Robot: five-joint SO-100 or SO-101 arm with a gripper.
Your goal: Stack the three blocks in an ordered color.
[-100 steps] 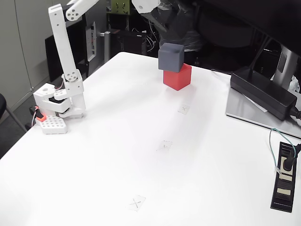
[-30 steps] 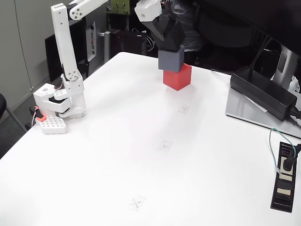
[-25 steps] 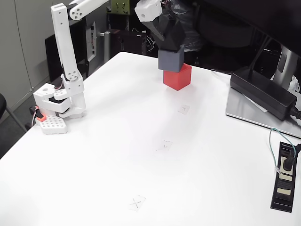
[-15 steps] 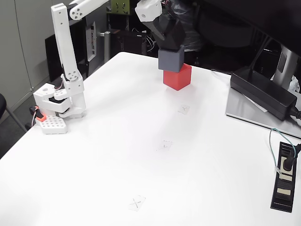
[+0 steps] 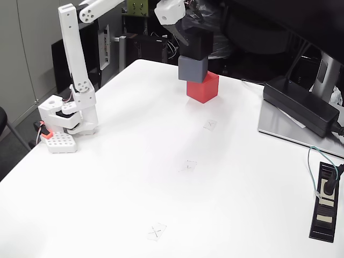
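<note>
At the far edge of the worktop (image 5: 161,177) the red block (image 5: 202,88) carries the grey block (image 5: 192,69), and the black block (image 5: 196,46) sits on top. My hand (image 5: 188,33) is at it; whether clamped or released I cannot tell. Little more than pulling the hand away seems left.

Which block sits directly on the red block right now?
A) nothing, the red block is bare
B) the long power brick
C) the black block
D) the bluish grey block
D: the bluish grey block rests on the red block, with the black block above it at the tool.
</note>
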